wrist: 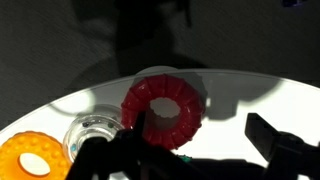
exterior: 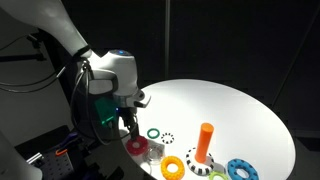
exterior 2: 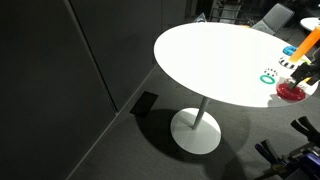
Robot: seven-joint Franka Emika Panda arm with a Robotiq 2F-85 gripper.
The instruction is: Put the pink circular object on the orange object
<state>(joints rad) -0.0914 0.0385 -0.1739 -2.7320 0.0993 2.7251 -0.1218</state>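
Observation:
The pink-red ring (exterior: 136, 146) lies flat near the table's edge, directly under my gripper (exterior: 130, 128). In the wrist view the ring (wrist: 162, 105) fills the middle. My gripper (wrist: 200, 125) is open: one dark finger overlaps the ring's lower left part and the other finger stands well apart on the far side. The ring also shows in an exterior view (exterior 2: 290, 91). The orange peg (exterior: 205, 140) stands upright on its black-and-white base (exterior: 205, 166), apart from the gripper, and shows at the frame edge in an exterior view (exterior 2: 308, 42).
A thin green ring (exterior: 153, 132) and a small black-and-white ring (exterior: 168, 137) lie just beyond the pink ring. A yellow-orange ring (exterior: 173, 166), also in the wrist view (wrist: 35, 158), and a clear ring (wrist: 95, 128) lie beside it. A blue ring (exterior: 240, 170) lies past the peg.

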